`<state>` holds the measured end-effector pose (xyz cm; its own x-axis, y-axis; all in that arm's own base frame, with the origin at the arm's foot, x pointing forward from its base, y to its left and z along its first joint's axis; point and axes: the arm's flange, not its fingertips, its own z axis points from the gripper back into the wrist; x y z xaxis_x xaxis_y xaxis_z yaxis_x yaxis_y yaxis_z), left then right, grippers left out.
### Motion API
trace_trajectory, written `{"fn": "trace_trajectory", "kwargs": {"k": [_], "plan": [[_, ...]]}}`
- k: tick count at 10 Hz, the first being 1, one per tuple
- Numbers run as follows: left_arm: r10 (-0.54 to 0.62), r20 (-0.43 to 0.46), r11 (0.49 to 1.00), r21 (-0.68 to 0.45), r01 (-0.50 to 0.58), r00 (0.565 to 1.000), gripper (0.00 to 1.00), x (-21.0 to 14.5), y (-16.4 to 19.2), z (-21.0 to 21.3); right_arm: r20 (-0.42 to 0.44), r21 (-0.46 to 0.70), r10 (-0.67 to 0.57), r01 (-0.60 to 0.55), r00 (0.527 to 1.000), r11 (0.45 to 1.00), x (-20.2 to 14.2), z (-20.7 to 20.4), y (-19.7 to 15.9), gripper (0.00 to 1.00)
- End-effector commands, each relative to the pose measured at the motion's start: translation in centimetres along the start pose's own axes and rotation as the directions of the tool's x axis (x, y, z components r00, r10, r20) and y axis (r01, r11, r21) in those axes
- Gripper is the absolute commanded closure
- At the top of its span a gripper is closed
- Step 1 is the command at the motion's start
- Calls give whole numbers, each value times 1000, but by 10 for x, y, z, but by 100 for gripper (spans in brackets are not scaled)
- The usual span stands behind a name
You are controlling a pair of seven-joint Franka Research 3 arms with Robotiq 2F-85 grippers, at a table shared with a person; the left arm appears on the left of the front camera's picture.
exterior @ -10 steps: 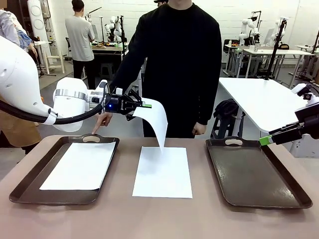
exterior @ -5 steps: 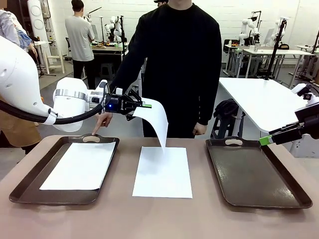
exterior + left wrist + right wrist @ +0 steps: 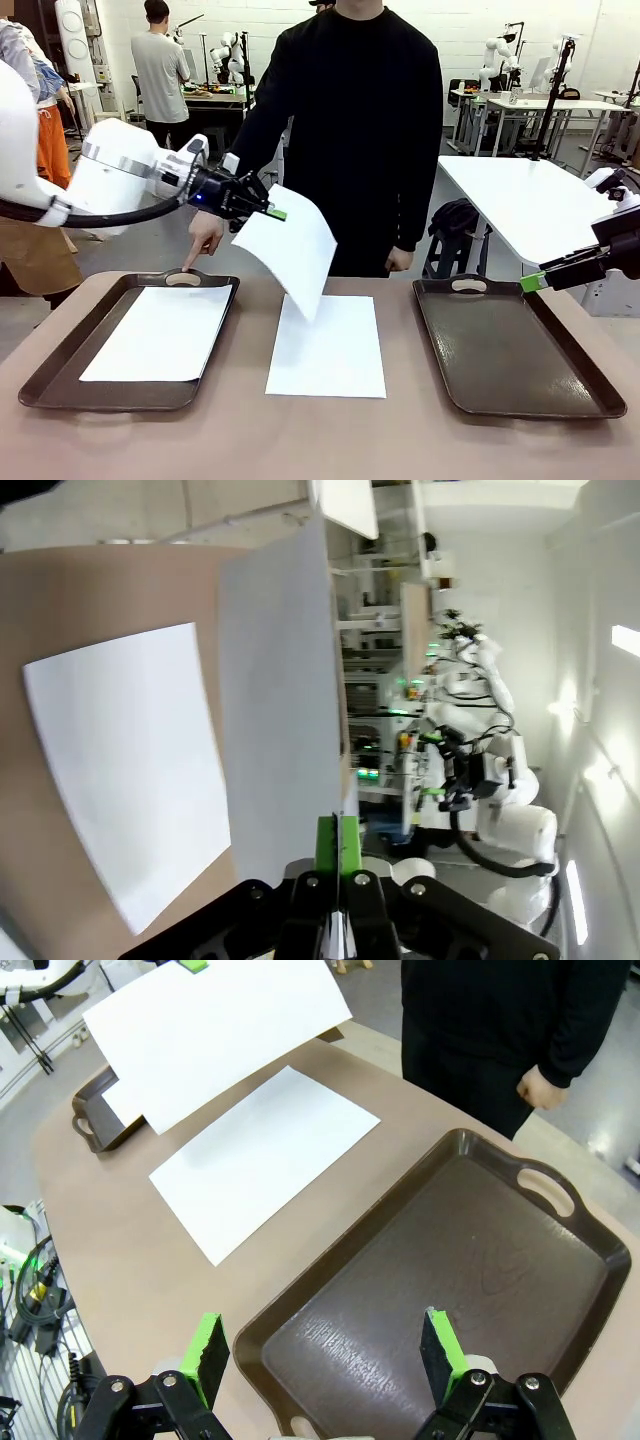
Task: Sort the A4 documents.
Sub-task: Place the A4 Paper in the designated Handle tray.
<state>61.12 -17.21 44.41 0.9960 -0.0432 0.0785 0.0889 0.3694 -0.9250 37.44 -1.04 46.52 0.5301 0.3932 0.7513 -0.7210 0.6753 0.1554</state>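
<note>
L gripper (image 3: 272,212) clamps one paper sheet (image 3: 292,250), tilted in air above middle sheet (image 3: 328,345) on table (image 3: 250,440). Third sheet (image 3: 160,332) lies in left tray (image 3: 62,366). R gripper (image 3: 322,1345) jaws wide apart over right tray (image 3: 480,1260), prob. not touching.

A white-painted brick wall (image 3: 470,30) closes off the far end of the room. The floor (image 3: 150,255) is plain grey. Beyond the brown table (image 3: 320,440) stands a white table (image 3: 520,205), with more workbenches (image 3: 545,103) farther back, all evenly and brightly lit.
</note>
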Motion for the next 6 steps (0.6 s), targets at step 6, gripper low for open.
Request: {"fn": "trace_trajectory", "kwargs": {"k": [6], "plan": [[63,153,950,295,-106,986,99,-89,44,47,23,16,7,-8,1000,1000,0,-4,-4,0]]}}
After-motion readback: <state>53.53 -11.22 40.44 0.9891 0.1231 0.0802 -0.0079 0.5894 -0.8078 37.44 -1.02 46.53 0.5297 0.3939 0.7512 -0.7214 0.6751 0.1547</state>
